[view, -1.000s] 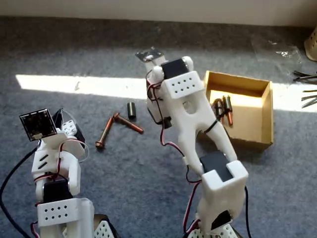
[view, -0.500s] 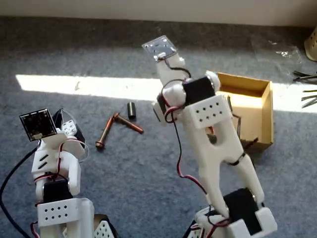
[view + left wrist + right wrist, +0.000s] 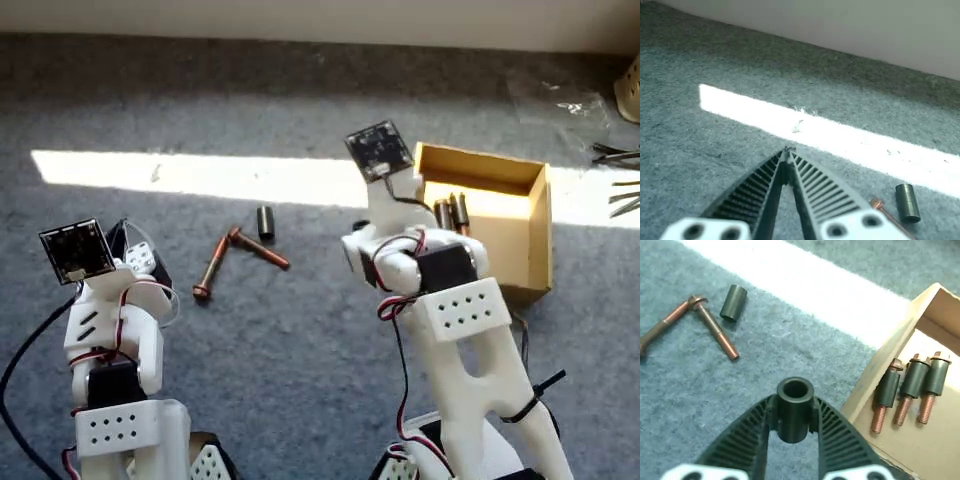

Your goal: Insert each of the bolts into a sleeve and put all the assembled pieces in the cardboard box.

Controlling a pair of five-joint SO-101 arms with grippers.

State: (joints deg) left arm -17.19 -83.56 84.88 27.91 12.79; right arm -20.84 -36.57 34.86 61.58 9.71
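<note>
The right end effector (image 3: pixel 793 407) pinches a dark sleeve (image 3: pixel 790 425) over the grey carpet (image 3: pixel 790 340), beside the cardboard box (image 3: pixel 875 375); three assembled pieces (image 3: pixel 912 385) lie side by side inside it; two bare bolts (image 3: pixel 715 332) meet head to tip near a loose sleeve (image 3: pixel 733 302); the left end effector (image 3: pixel 786 160) is pressed together on nothing; in the high view the right arm (image 3: pixel 440 300) covers the box's near left corner; tools (image 3: pixel 615 155) lie at the right edge; since a second ago the right arm has drawn back and swung toward the box; the left arm (image 3: pixel 110 320), bolts and loose sleeve have not moved.
</note>
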